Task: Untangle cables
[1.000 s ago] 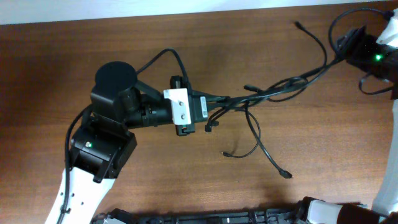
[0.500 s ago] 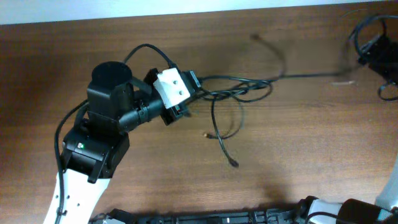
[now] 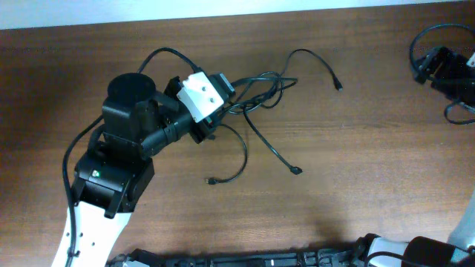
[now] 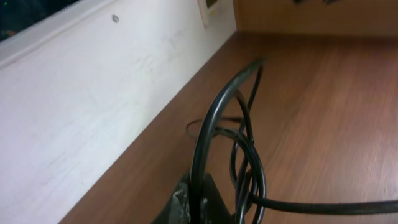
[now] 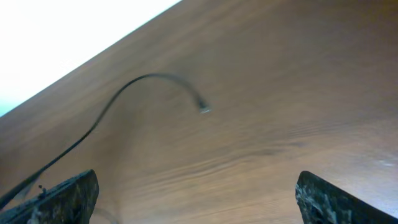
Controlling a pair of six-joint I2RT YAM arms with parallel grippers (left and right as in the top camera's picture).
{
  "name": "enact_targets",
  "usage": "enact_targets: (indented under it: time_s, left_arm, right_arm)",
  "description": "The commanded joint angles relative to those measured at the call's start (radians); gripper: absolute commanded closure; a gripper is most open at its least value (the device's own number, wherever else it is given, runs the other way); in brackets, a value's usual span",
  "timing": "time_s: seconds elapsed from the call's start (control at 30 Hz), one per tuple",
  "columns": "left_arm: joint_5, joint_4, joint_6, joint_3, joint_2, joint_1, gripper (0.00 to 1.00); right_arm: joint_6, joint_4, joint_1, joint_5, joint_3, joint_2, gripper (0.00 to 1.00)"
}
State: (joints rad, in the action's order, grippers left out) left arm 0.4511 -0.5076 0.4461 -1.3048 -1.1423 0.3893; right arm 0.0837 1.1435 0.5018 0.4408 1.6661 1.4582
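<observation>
The cables (image 3: 260,87) are thin black cords knotted together left of the table's middle, with loose ends trailing to plugs at the right (image 3: 338,86), lower right (image 3: 297,170) and bottom (image 3: 211,180). My left gripper (image 3: 225,90) is shut on the knotted end. In the left wrist view the cable loops (image 4: 214,118) rise straight out of the left gripper (image 4: 202,202). My right gripper (image 3: 429,64) hovers at the far right, open and holding nothing. Its wrist view shows wide-apart fingers (image 5: 68,196) of the right gripper (image 5: 202,199) and one free cable end (image 5: 204,109) lying ahead of them.
The white wall (image 4: 74,106) runs along the table's far edge (image 3: 237,15), close behind the cables. The left arm's dark body (image 3: 130,126) covers the table's left part. Robot bases (image 3: 297,259) line the near edge. Thicker arm wires (image 3: 453,111) loop beside the right gripper.
The right gripper has let go of the cable and stayed nearly in place. The left gripper pulled the bundle left and toward the wall; the freed ends sprang leftward.
</observation>
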Motion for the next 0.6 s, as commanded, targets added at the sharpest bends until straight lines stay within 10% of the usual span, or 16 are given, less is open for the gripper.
enact_targets:
  time_s: [0.0,0.57]
  left_arm:
    - [-0.003,0.074,-0.211,-0.013,0.015,-0.007,1.00]
    - [-0.003,0.314,-0.478,-0.013,-0.154,-0.006,1.00]
  right_arm:
    - [-0.170,0.026,0.002,0.349,0.008,0.003,0.01]
    - [-0.222,0.064,-0.292,0.675,0.008,-0.074,0.01]
